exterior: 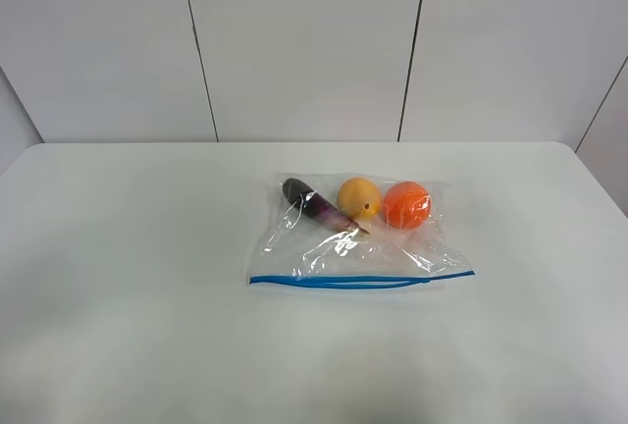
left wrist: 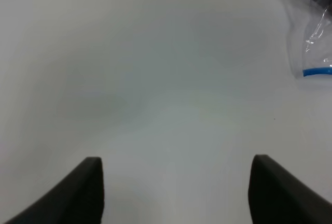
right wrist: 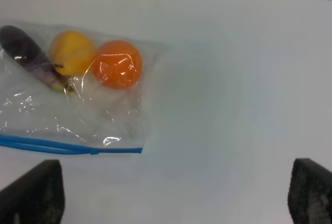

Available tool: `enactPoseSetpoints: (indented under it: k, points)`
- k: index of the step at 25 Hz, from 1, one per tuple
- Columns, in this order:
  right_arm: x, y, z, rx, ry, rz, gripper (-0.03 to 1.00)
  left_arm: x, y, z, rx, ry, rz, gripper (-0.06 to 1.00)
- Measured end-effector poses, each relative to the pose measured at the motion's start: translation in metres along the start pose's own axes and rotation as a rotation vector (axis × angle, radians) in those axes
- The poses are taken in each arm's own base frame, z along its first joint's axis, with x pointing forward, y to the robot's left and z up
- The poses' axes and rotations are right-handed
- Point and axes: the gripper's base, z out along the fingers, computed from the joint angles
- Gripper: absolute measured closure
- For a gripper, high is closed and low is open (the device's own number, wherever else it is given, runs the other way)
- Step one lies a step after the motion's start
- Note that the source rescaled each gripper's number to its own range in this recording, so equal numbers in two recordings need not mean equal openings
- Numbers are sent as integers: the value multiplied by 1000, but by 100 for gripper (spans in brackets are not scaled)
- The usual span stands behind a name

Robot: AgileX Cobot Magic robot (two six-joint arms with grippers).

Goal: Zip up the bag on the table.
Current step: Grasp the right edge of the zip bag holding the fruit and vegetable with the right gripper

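A large plain white tabletop (exterior: 118, 277) fills the scene under pale wall panels (exterior: 294, 41). Near its middle lies the clear crinkly plastic zip bag (exterior: 334, 247), long axis running left to right, its blue zipper strip (exterior: 358, 280) facing the near edge. The left gripper (left wrist: 176, 187) and right gripper (right wrist: 174, 193) both stand wide apart, empty. Unpinned, the slick bag could slide or bunch when the strip is pressed, leaving gaps.

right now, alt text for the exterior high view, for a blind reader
A clear zip bag lies flat on a white table, its blue zipper strip along the near edge. Inside are a purple eggplant, a yellow fruit and an orange fruit. Pale wall panels stand behind.
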Motion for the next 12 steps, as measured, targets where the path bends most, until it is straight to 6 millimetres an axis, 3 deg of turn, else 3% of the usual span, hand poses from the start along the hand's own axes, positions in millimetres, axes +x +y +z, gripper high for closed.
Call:
enactPoseSetpoints:
  k: [5, 12]
  points:
    - [-14, -1, 44, 6, 94, 64, -3, 0, 0, 0, 0, 0, 9, -1]
    - [-16, -1, 100, 14, 242, 116, 2, 0, 0, 0, 0, 0, 19, -1]
